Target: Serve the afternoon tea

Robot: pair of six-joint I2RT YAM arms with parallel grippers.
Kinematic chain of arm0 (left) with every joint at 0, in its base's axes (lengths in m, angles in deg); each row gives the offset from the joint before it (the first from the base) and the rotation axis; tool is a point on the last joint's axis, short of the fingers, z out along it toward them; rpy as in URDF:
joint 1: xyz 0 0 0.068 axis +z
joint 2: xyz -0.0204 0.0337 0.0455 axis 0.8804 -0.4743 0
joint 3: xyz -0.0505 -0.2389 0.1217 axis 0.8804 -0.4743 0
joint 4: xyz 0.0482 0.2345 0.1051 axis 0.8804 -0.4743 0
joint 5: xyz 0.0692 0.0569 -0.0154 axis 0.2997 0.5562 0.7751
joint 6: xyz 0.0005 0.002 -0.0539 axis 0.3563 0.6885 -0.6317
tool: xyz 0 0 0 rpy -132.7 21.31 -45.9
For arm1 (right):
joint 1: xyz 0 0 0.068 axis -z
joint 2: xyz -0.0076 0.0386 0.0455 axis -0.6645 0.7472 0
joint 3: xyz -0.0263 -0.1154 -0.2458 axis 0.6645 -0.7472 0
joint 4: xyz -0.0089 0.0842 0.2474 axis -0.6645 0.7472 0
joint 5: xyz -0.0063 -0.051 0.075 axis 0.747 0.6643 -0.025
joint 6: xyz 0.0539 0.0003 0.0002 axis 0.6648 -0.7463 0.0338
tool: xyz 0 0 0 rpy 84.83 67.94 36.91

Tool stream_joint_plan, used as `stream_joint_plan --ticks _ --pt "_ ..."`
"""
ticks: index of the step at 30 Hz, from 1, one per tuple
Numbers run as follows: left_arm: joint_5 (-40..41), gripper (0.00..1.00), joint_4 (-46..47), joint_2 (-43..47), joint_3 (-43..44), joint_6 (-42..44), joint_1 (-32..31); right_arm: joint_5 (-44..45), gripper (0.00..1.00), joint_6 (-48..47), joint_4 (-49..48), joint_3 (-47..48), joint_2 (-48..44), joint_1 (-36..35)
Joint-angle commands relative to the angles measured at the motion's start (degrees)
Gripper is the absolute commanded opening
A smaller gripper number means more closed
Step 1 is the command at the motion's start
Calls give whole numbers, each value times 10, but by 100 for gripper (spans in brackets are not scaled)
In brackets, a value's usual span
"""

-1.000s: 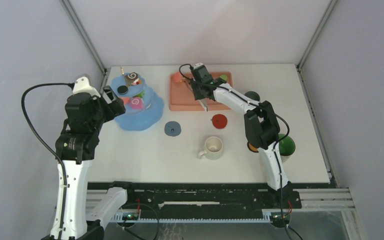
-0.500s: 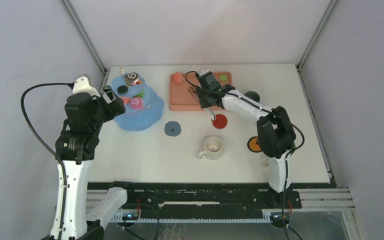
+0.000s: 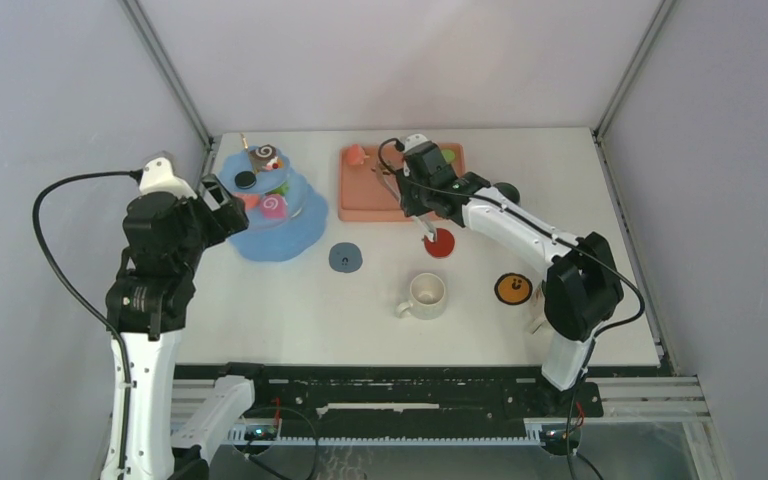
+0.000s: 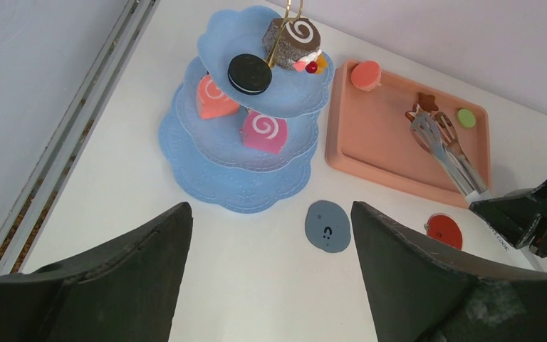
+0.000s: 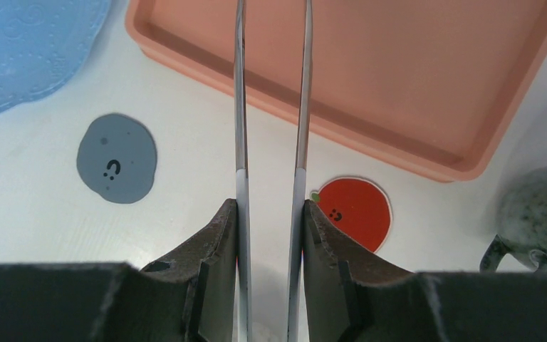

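The blue dessert tower point(image 3: 278, 222) stands at the far left and also shows in the left wrist view point(image 4: 238, 182). It holds a chocolate swirl roll point(image 4: 292, 37), a black cookie point(image 4: 249, 73) and two pink swirl pastries point(image 4: 263, 130). An orange pastry point(image 4: 365, 73), a brown star point(image 4: 425, 103) and a green one point(image 4: 466, 117) lie on the pink tray point(image 3: 360, 205). My right gripper point(image 5: 269, 206) is shut on metal tongs point(image 5: 241, 107) at the tray's near edge. My left gripper point(image 4: 271, 214) is open and empty beside the tower. The cream mug point(image 3: 425, 295) stands mid-table. The grey mug point(image 5: 541, 214) is right of the tray. The green mug is hidden.
Three flat coasters lie on the table: grey-blue point(image 3: 344, 257), red point(image 3: 439, 242) under the tongs' handle end, and orange point(image 3: 512, 288). My right arm's elbow point(image 3: 582, 290) hangs over the near right. Walls and frame posts close in the table's far and side edges.
My right gripper has drawn the tongs back from over the tray to its near edge by the red coaster. Its elbow swung right, uncovering the orange coaster and hiding the green mug.
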Motion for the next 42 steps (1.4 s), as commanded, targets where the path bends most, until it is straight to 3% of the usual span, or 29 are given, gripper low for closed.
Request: stream_joint_plan --ticks 1,17,26,42 --pt "-7 86 19 11 20 1 3 1 15 6 -21 2 -41 -27" --pt "5 86 10 24 18 5 4 -44 15 2 -40 -7 -17 -157" --pt "9 86 5 30 18 5 5 -68 14 6 -41 54 44 -210" --pt "12 86 4 30 15 8 4 -95 14 36 -35 215 192 -230"
